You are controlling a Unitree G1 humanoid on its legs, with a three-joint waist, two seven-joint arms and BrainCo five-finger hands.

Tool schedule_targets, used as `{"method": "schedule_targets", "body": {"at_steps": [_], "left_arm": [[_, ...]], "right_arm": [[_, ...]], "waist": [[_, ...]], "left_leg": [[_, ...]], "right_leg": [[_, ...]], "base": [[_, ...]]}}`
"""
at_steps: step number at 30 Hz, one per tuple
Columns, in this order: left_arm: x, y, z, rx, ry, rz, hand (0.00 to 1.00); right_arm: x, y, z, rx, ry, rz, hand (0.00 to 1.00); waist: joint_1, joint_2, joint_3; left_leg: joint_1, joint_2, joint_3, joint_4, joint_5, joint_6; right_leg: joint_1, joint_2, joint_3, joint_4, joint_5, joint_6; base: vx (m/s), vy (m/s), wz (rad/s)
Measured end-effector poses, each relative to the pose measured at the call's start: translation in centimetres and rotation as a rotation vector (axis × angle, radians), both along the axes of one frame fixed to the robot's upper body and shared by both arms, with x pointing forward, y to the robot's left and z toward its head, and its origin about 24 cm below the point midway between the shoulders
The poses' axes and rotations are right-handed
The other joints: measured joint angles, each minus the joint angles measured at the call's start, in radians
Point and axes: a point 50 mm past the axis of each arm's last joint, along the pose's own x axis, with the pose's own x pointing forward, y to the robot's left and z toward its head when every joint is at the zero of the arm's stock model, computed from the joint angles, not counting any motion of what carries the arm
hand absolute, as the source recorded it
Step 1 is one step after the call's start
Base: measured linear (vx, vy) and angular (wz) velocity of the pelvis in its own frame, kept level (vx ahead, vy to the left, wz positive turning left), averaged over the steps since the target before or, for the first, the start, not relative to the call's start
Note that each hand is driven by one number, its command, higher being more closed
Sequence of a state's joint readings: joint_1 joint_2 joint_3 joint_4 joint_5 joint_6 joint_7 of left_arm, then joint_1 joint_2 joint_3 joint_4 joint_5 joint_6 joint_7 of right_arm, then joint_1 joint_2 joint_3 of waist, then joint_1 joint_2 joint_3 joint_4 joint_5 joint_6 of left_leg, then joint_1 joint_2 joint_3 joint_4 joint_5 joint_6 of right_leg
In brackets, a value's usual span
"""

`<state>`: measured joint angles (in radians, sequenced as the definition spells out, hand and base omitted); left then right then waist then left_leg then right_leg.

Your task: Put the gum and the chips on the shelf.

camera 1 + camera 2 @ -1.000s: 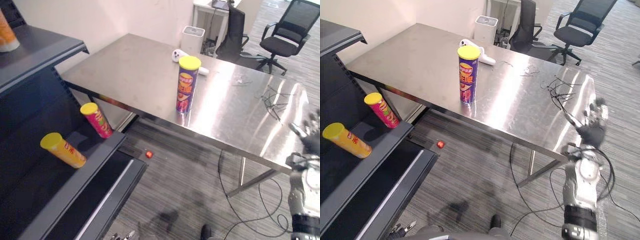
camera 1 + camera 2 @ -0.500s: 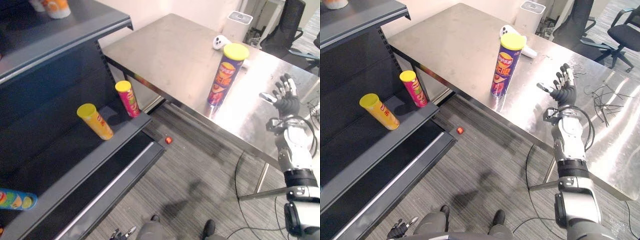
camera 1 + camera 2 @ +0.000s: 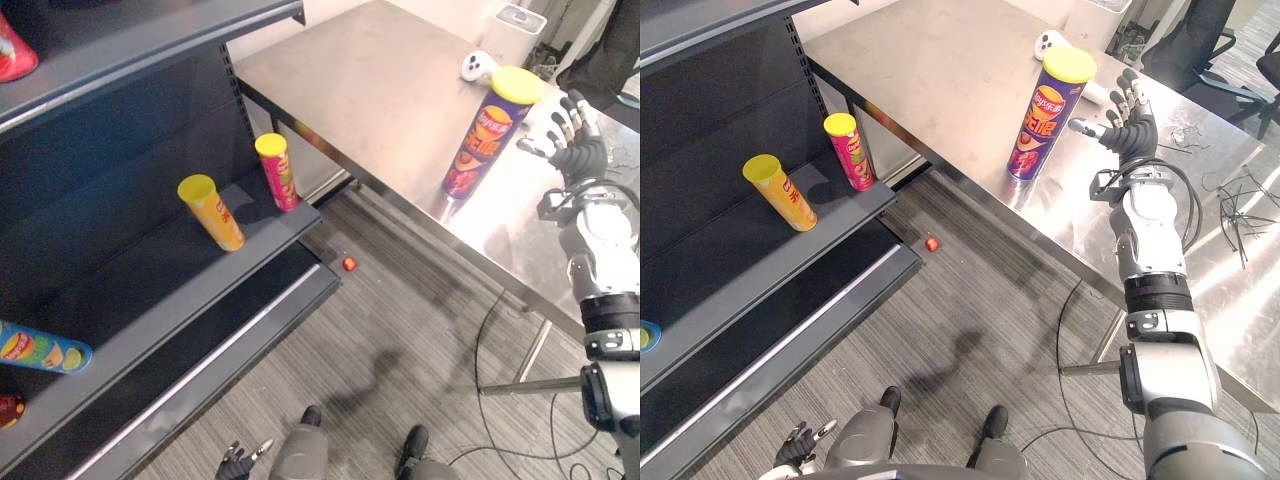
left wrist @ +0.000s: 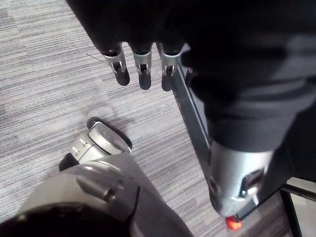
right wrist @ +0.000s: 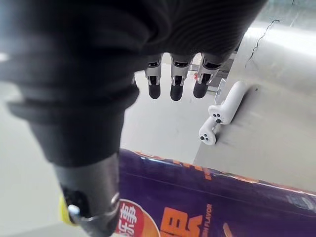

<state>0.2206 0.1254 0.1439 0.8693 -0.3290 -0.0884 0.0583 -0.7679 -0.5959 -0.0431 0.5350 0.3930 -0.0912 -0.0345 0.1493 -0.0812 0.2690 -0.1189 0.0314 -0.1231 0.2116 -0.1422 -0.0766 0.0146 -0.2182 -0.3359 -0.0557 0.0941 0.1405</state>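
A tall purple chips can [image 3: 485, 135] with a yellow lid stands upright near the front edge of the steel table [image 3: 370, 90]. My right hand [image 3: 1130, 125] is raised just to the right of the can, open, with its fingers spread and straight. In the right wrist view the can [image 5: 222, 197] lies close under the palm, between the thumb [image 5: 94, 197] and the fingers [image 5: 175, 79], and is not gripped. My left hand [image 3: 240, 462] hangs low over the carpet, and its fingers [image 4: 143, 69] are relaxed and hold nothing.
On the dark shelf board [image 3: 150, 290] to the left stand a yellow can [image 3: 212, 212] and a red can [image 3: 277, 172]; a blue can [image 3: 40, 348] stands nearer on the same board. A small red object [image 3: 349, 264] is on the carpet. A white controller [image 5: 219, 116] lies behind the purple can.
The camera has swung left and down, showing more of the shelf. My right hand has moved across from the table's edge to beside the purple can.
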Motion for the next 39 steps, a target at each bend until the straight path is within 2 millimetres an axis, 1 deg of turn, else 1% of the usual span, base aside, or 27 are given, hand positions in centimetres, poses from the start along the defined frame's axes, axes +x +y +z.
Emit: {"method": "schedule_targets", "body": {"at_steps": [3, 8, 11, 14, 18, 20, 24, 28, 32, 35, 36, 39], "left_arm": [[0.1, 0.0, 0.0, -0.003, -0.006, -0.005, 0.0], [0.2, 0.3, 0.2, 0.0, -0.023, -0.015, 0.0], [0.4, 0.2, 0.3, 0.001, -0.032, -0.021, 0.0], [0.5, 0.1, 0.3, 0.001, -0.035, -0.027, 0.0], [0.5, 0.2, 0.3, 0.004, -0.034, -0.038, 0.0], [0.5, 0.2, 0.3, 0.004, -0.035, -0.038, 0.0], [0.6, 0.3, 0.4, 0.01, -0.046, -0.039, 0.0], [0.7, 0.3, 0.4, 0.012, -0.049, -0.041, 0.0], [0.7, 0.4, 0.5, 0.014, -0.05, -0.042, 0.0], [0.7, 0.5, 0.5, 0.014, -0.05, -0.044, 0.0], [0.7, 0.5, 0.5, 0.014, -0.05, -0.044, 0.0], [0.8, 0.5, 0.5, 0.014, -0.056, -0.047, 0.0]], "right_arm": [[0.3, 0.1, -0.2, -0.002, 0.018, 0.0, 0.0], [0.6, 0.2, 0.4, 0.004, 0.021, 0.002, 0.0], [0.8, 0.2, 0.6, 0.01, 0.024, -0.003, 0.0], [1.0, 0.1, 0.8, 0.014, 0.031, -0.006, 0.0], [1.0, 0.1, 0.8, 0.015, 0.034, -0.007, 0.0], [1.0, 0.1, 0.8, 0.015, 0.034, -0.007, 0.0], [1.3, 0.2, 1.4, 0.015, 0.03, -0.008, 0.0], [1.4, 0.2, 1.3, 0.016, 0.038, -0.01, 0.0], [1.4, 0.2, 1.2, 0.017, 0.052, -0.01, 0.0], [1.5, 0.3, 0.9, 0.009, 0.064, -0.006, 0.0], [1.5, 0.4, 0.9, 0.007, 0.066, -0.005, 1.0], [1.6, 0.2, 0.4, 0.011, 0.086, -0.014, 1.0]], "waist": [[0.003, -0.001, 0.001], [0.006, -0.014, 0.008], [0.018, -0.015, 0.009], [0.023, -0.015, 0.009], [0.023, -0.017, 0.013], [0.029, -0.017, 0.015], [0.029, -0.019, 0.035], [0.044, -0.024, 0.039], [0.048, -0.031, 0.044], [0.05, -0.031, 0.045], [0.05, -0.031, 0.045], [0.052, -0.031, 0.055]], "left_leg": [[0.0, 0.002, 0.001, 0.0, 0.0, 0.0], [0.0, 0.006, 0.001, 0.0, 0.001, -0.001], [-0.001, 0.005, 0.0, 0.0, 0.001, -0.001], [-0.001, 0.005, -0.005, 0.0, 0.003, -0.002], [-0.001, 0.002, -0.018, -0.002, 0.006, -0.002], [-0.002, 0.002, -0.019, -0.003, 0.007, -0.002], [-0.001, 0.003, -0.021, -0.007, 0.014, -0.004], [0.0, 0.002, -0.026, -0.03, 0.03, -0.006], [0.0, 0.001, -0.03, -0.033, 0.032, -0.006], [0.0, -0.002, -0.031, -0.033, 0.033, -0.004], [-0.001, -0.002, -0.031, -0.033, 0.034, -0.004], [-0.001, -0.003, -0.034, -0.033, 0.035, -0.003]], "right_leg": [[-0.002, 0.002, 0.003, 0.001, 0.0, 0.0], [-0.003, 0.005, 0.003, 0.001, 0.0, 0.0], [-0.003, 0.004, 0.003, 0.001, 0.0, 0.0], [0.0, 0.004, -0.004, 0.001, 0.0, 0.0], [0.007, 0.003, -0.014, 0.001, 0.0, 0.0], [0.007, 0.003, -0.015, 0.001, 0.0, 0.0], [0.006, 0.003, -0.016, 0.004, -0.001, 0.0], [0.0, 0.002, -0.023, 0.004, 0.0, 0.0], [0.0, 0.001, -0.027, 0.005, -0.001, 0.0], [0.0, -0.004, -0.028, 0.008, -0.001, 0.0], [0.0, -0.005, -0.028, 0.009, -0.001, 0.0], [-0.005, -0.008, -0.03, 0.025, -0.007, 0.0]], "base": [[0.0, -0.011, -0.02], [0.0, 0.0, 0.0], [0.0, 0.0, 0.0], [0.0, -0.007, 0.05], [0.0, -0.004, 0.1], [0.0, 0.0, 0.0], [0.0, -0.002, 0.01], [0.0, -0.011, 0.05], [0.0, -0.005, 0.02], [0.0, 0.0, 0.0], [0.0, 0.0, 0.0], [-0.01, 0.001, 0.02]]}}
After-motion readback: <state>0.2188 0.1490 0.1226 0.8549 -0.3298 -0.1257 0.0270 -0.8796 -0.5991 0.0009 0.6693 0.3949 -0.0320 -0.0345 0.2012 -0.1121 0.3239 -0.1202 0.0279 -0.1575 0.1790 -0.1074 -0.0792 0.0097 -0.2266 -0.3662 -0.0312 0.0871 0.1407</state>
